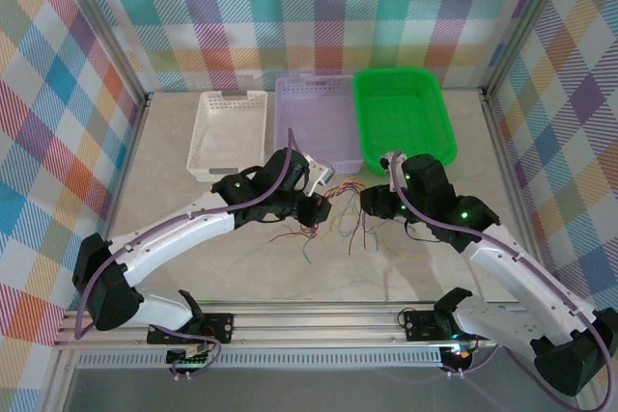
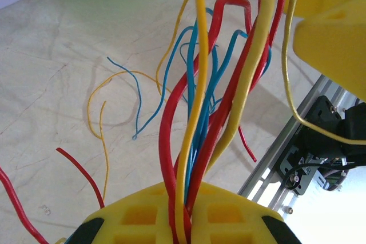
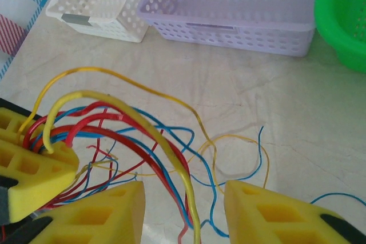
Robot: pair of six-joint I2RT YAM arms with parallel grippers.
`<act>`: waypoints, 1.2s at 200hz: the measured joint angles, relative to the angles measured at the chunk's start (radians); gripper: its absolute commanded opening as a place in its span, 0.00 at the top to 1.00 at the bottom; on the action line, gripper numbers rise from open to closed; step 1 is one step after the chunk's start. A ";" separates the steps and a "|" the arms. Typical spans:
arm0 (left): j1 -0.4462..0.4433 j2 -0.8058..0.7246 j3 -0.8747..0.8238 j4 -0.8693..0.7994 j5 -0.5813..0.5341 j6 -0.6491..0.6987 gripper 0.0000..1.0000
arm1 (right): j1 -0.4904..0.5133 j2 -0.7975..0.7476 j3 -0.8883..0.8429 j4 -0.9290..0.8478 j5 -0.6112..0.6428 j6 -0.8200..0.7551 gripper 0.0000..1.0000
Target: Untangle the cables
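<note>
The cables [image 1: 333, 217] are a bunch of thin red, blue and yellow wires hanging between my two grippers, with loose ends dangling above the table. My left gripper [image 2: 186, 212] is shut on one end of the bunch [image 2: 197, 112]; in the top view it [image 1: 314, 207] sits left of the tangle. My right gripper [image 3: 183, 215] is open, its yellow fingers [image 3: 97, 212] wide apart. A yellow cable with red and blue ones [image 3: 171, 152] runs down through that gap, touching neither finger. In the top view the right gripper [image 1: 367, 203] is just right of the tangle.
Three baskets stand in a row behind the tangle: white [image 1: 227, 132], lavender [image 1: 317, 123], green [image 1: 401, 118]. Loose wire ends [image 2: 123, 98] hang above the marble tabletop. The metal rail [image 1: 309, 320] runs along the near edge. Plaid walls enclose the table.
</note>
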 measured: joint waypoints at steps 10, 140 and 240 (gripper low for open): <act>0.000 0.002 0.000 0.000 0.000 0.000 1.00 | 0.000 0.000 -0.010 0.008 0.002 -0.002 0.69; 0.000 0.040 0.005 0.000 0.000 0.008 0.95 | 0.000 -0.021 -0.016 -0.042 0.060 -0.005 1.00; 0.000 0.064 0.020 -0.050 0.011 0.018 0.53 | 0.000 -0.049 0.167 -0.132 0.097 -0.029 1.00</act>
